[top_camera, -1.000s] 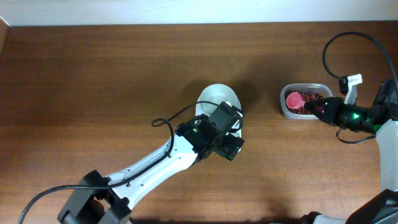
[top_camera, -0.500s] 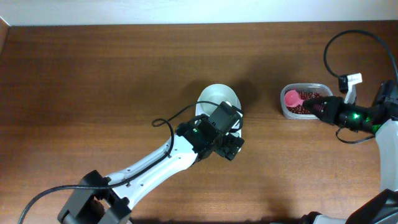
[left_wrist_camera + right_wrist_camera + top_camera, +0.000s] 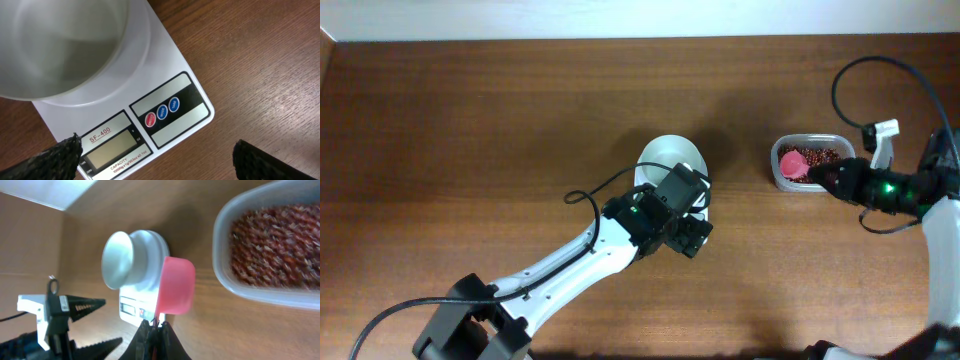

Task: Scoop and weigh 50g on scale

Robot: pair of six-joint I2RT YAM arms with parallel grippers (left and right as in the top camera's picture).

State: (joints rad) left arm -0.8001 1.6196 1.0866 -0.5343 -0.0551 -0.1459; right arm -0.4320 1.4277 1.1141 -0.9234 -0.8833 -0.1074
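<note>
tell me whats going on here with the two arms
The right gripper is shut on the handle of a pink scoop, holding it at the left end of the clear tub of red-brown beans; no beans show in the scoop. The left gripper hangs open over the display end of the scale. Its white bowl looks empty, so nothing is weighed yet.

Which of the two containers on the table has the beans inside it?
The clear plastic tub holds the beans; the white bowl on the scale shows none.
</note>
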